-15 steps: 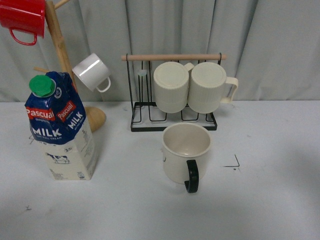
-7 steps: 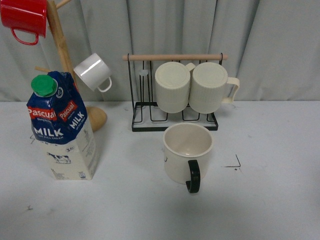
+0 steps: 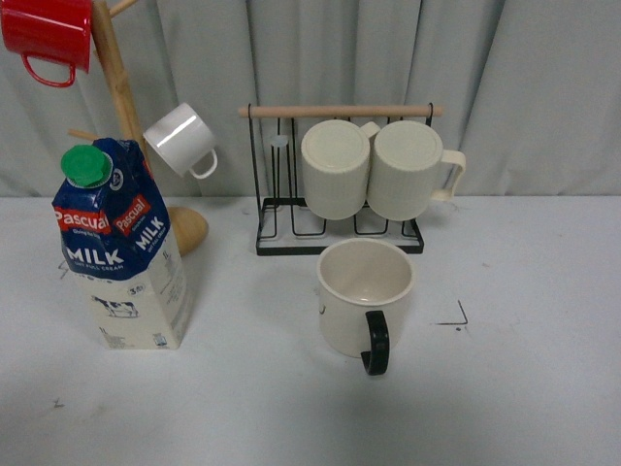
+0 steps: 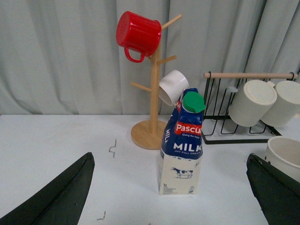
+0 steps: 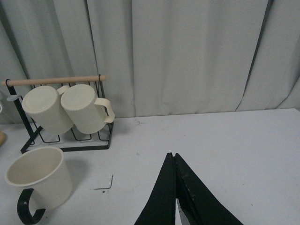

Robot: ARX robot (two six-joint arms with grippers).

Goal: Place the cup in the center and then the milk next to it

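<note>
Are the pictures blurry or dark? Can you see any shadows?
Front view: soft even light, slightly grainy, only a faint shadow by the cup. Left wrist view: the milk looks sharp, no glare. Right wrist view: bright enough, but the right gripper is just a black shape without detail.

I see a pale table (image 3: 543,388) carrying milk (image 3: 121,252) left, cup (image 3: 364,296) centre, wire rack (image 3: 340,250) behind it, mug tree base (image 3: 186,229) back-left.
</note>
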